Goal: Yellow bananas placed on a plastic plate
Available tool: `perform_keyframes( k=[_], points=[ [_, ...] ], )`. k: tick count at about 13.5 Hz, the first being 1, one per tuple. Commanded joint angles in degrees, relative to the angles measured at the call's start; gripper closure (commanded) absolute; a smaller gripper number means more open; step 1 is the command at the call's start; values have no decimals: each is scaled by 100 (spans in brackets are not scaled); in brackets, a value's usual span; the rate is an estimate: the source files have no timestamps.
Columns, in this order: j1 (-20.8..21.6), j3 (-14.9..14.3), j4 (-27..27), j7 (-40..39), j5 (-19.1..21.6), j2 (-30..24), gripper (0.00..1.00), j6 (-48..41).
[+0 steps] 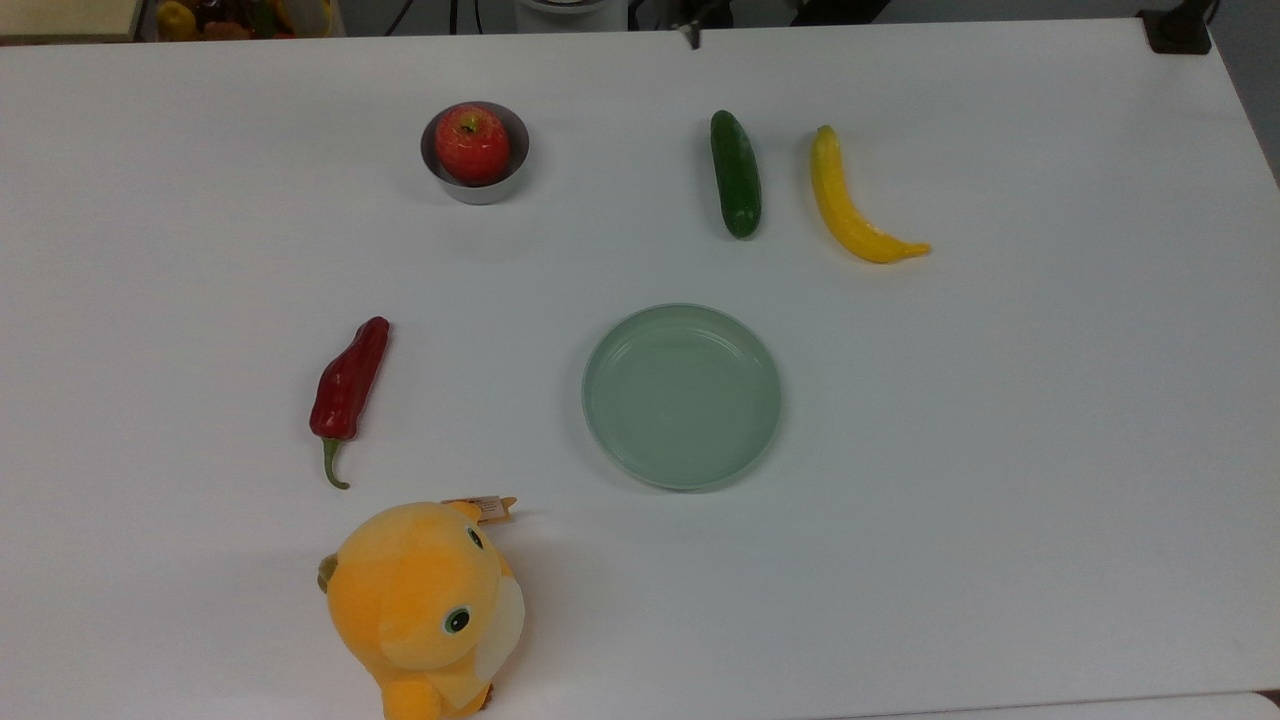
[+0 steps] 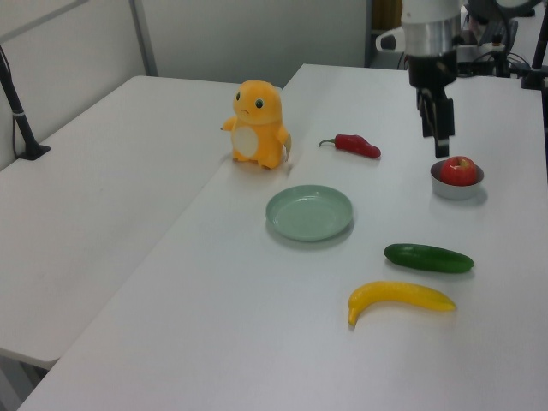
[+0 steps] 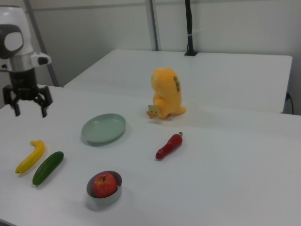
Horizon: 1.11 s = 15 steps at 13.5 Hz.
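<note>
We note the banana (image 1: pixel 852 204) lying flat on the white table (image 1: pixel 1000 450), untouched. In the top view it sits toward the upper right, curved, its orange-tinged tip pointing to the top view's right. The cucumber (image 1: pixel 736 173) lies just beside it on the top view's left, close but apart from it.

The plate (image 1: pixel 682 396) sits near the middle of the table, nothing in it. It is well apart from the banana; in the top view the banana lies above it and to the right.

In the right view we see the claw (image 3: pixel 28 112) hanging in the air over the table, fingers (image 3: pixel 43 110) spread wide apart and pointing down, holding nothing. In the right view it hangs above the banana (image 3: pixel 30 156) and clear of it. In the left view the claw (image 2: pixel 440 137) appears edge-on above the apple bowl.

Other things on the table: a red apple (image 1: pixel 471 143) in a small metal bowl (image 1: pixel 475 188), a red chili pepper (image 1: pixel 346 388) on the top view's left, and an orange plush toy (image 1: pixel 425 606) standing at the top view's lower left. A second white table (image 2: pixel 86 214) adjoins on the left view's left.
</note>
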Motion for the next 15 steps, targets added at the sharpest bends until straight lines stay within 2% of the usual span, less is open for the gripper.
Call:
perform_keyframes(
  k=[1,5,8,10,13,15],
  points=[
    [19,568,-742,521,129,-223,0,529],
    [168,999,-1770,1347,129,-188,0,2207],
    [186,1070,-2298,1577,111,-109,0,3243],
    [247,1079,-2509,1787,68,40,0,3877],
    [257,1079,-2537,1832,15,435,0,4476],
    [257,1079,-2528,2120,-300,742,0,4784]
  ],
)
